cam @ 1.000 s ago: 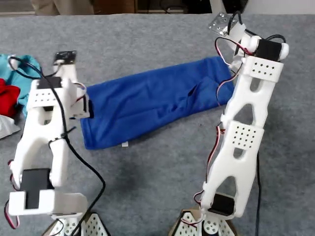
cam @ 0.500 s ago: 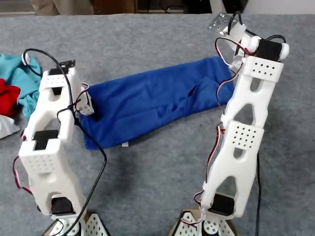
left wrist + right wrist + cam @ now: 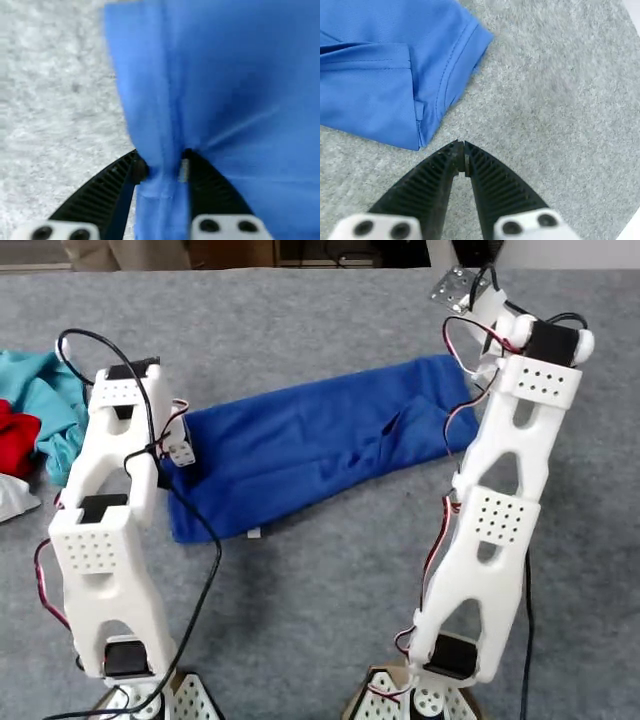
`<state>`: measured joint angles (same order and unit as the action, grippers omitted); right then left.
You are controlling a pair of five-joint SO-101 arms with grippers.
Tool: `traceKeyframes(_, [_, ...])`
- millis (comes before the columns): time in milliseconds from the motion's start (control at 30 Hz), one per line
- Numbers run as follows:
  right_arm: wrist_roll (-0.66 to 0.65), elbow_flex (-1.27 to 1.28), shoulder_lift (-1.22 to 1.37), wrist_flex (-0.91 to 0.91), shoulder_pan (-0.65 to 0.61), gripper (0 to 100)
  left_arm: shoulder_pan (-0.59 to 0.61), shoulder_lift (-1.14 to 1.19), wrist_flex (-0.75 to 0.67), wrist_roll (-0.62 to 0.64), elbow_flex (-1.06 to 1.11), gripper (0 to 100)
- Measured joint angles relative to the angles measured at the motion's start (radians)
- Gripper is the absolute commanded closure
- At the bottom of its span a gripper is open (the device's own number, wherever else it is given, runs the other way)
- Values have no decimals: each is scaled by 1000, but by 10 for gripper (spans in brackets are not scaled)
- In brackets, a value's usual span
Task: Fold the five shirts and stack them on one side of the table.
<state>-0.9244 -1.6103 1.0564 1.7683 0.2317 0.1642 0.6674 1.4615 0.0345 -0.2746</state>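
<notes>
- At one short end of the blue shirt, the left gripper is closing around a raised ridge of fabric. Its two dark fingers are about to pinch the cloth where the layers bunch along a seam.
- That grasp looks meant to gather every layer at this end at once, so the whole end can be carried across the shirt and not just the top ply.
- Beside the blue shirt's opposite end, the right gripper hangs over bare grey table covering. Its fingertips are pressed together with nothing between them, just off the corner of the sleeve cuff.
- Being off the fabric, it pins nothing down. It seems placed to stay out of the way, or to be ready to take that end.
- The blue shirt itself lies flat on the table as a long band, already doubled lengthwise and slanting from one arm to the other. A crosswise fold is probably the step in hand.
- Beyond the left gripper's end of the blue shirt, a teal garment, a red one and a white one lie crumpled together. They are unfolded, so most of the task appears to remain.
</notes>
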Motion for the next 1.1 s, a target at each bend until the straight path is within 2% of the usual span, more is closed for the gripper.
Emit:
traceKeyframes(400, [0,0,0,0,0,993,0,8,5,3,-18,981])
traceKeyframes(500, [0,0,0,0,2,993,25,12,60,3,-81,981])
traceKeyframes(667, [0,0,0,0,20,993,149,18,172,2,-247,981])
traceKeyframes(767, [0,0,0,0,20,993,161,18,241,2,-364,981])
traceKeyframes(900, [43,0,0,-9,35,993,115,18,281,2,-489,981])
traceKeyframes(1100, [55,0,0,-58,87,993,-77,18,285,41,-582,981])
